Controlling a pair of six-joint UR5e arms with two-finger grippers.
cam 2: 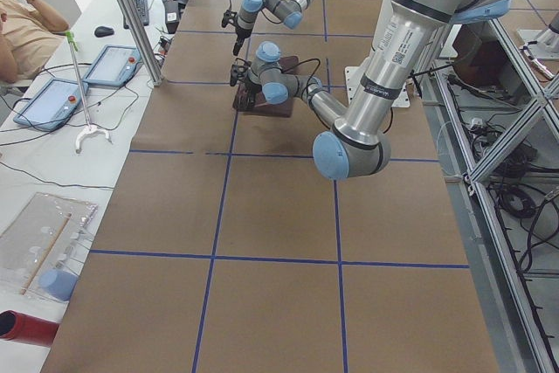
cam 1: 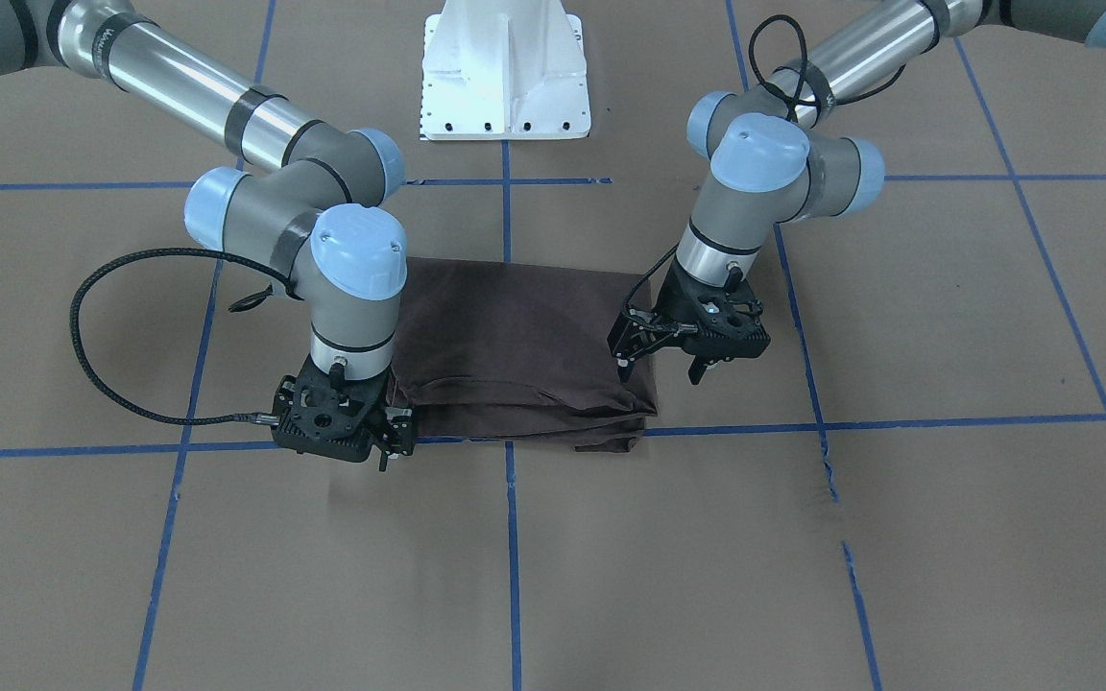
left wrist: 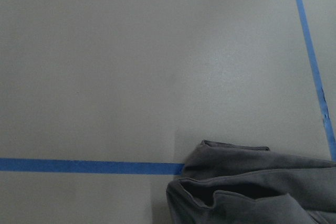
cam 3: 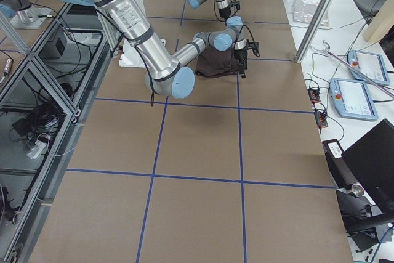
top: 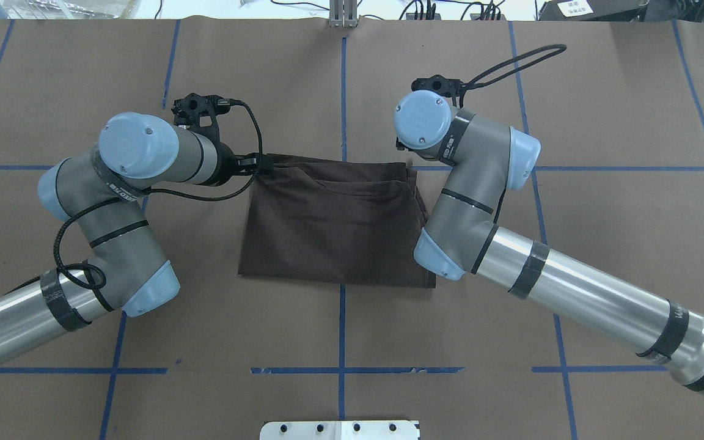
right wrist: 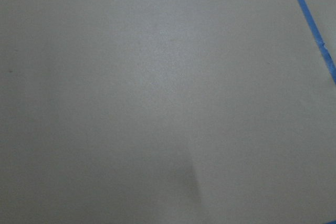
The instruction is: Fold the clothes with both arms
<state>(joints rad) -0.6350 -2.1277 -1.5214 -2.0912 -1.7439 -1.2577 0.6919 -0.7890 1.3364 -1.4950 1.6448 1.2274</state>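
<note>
Shirt [cam 1: 515,345], dark brown, lies folded into a flat, layered rectangle at the middle of the table [cam 1: 803,576]. Its stacked edges show along the side farthest from the robot. Each arm reaches to one corner of that far side.

Judging from this, the folding looks well along. The step in hand seems to be work at the two far corners, either letting go of them or getting ready to take them up for one more fold. A next fold would call for both claws to pinch all the layers at their corners together, then lift and carry them evenly so the stack does not slide apart.

Left claw [cam 1: 661,369] is spread wide. One finger stands over the shirt's side edge, the other over bare table just beside it. It pinches nothing, and its wrist camera looks down on the corner lying loose by a blue tape line.

Right claw [cam 1: 390,437] sits low at the opposite corner, touching or nearly touching the cloth. Its fingers are hidden under its own black body, so I cannot tell whether it is spread or pressed together (its wrist camera shows only bare table).
</note>
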